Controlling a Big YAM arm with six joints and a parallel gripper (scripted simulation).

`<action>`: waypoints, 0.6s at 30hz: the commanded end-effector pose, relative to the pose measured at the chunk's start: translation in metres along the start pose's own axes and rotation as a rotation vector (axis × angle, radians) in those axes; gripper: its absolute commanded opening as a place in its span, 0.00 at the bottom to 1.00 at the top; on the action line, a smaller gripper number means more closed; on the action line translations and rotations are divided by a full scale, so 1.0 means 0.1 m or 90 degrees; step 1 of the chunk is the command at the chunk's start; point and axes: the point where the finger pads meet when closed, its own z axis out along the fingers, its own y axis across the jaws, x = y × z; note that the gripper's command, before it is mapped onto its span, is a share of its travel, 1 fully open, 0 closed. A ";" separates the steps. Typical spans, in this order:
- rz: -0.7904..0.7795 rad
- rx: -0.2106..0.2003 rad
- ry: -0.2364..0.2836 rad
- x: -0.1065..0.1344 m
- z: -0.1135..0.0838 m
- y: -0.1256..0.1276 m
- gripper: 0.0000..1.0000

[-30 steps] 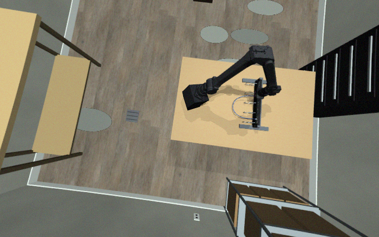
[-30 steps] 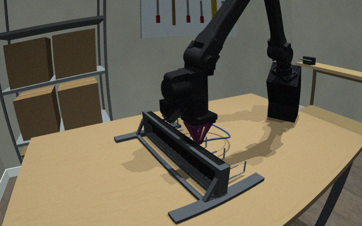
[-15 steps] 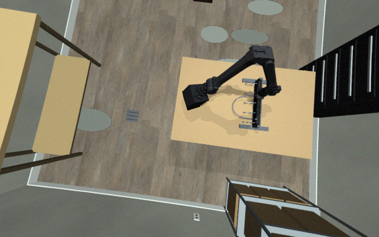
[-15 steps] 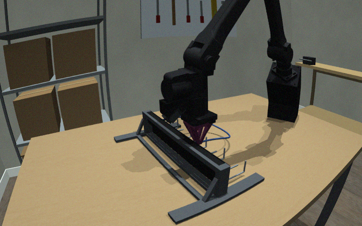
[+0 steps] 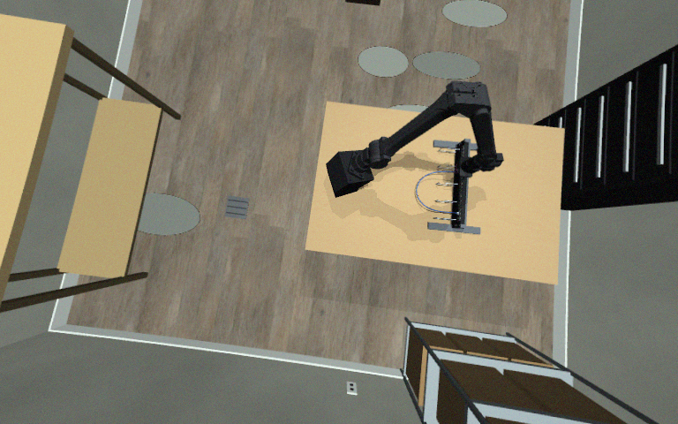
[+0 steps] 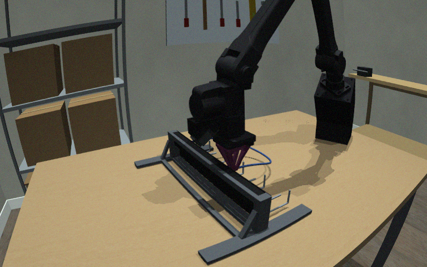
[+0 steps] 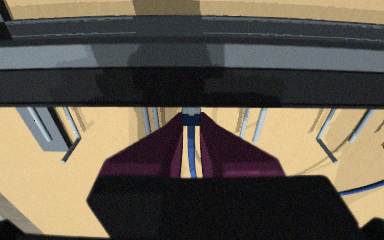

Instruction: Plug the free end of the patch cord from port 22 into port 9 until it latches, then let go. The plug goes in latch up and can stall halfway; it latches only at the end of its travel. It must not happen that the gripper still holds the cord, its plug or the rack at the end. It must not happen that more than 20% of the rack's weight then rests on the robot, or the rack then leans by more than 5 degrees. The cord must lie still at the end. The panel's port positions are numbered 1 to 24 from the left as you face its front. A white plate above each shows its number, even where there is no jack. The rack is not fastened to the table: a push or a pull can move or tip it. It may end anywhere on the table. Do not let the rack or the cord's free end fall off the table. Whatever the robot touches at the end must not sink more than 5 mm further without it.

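Though port numbers unreadable, gripper point(image 7: 191, 131) clamped on plug point(image 7: 191, 119) at panel point(image 7: 192, 86), perhaps touching.

blue cord point(image 7: 191, 159), maroon fingers (black rack point(image 6: 217, 176))

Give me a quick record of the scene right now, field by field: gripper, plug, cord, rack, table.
gripper: shut on the plug, jaws pointing down in front of the panel
plug: light grey at its head, pinched at the jaw tips, right up against the panel; whether it has latched cannot be told
cord: blue, looping over the table in front of the rack
rack: upright on both feet, well inside the table's edges
panel: dark bar across the wrist view; port numbers not readable
table: bears the rack and the arm's base
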 end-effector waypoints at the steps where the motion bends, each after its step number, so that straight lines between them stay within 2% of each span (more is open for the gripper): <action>1: -0.001 0.001 -0.029 -0.29 -0.11 -0.03 0.00; 18: -0.001 0.002 -0.027 -0.30 -0.11 -0.04 0.00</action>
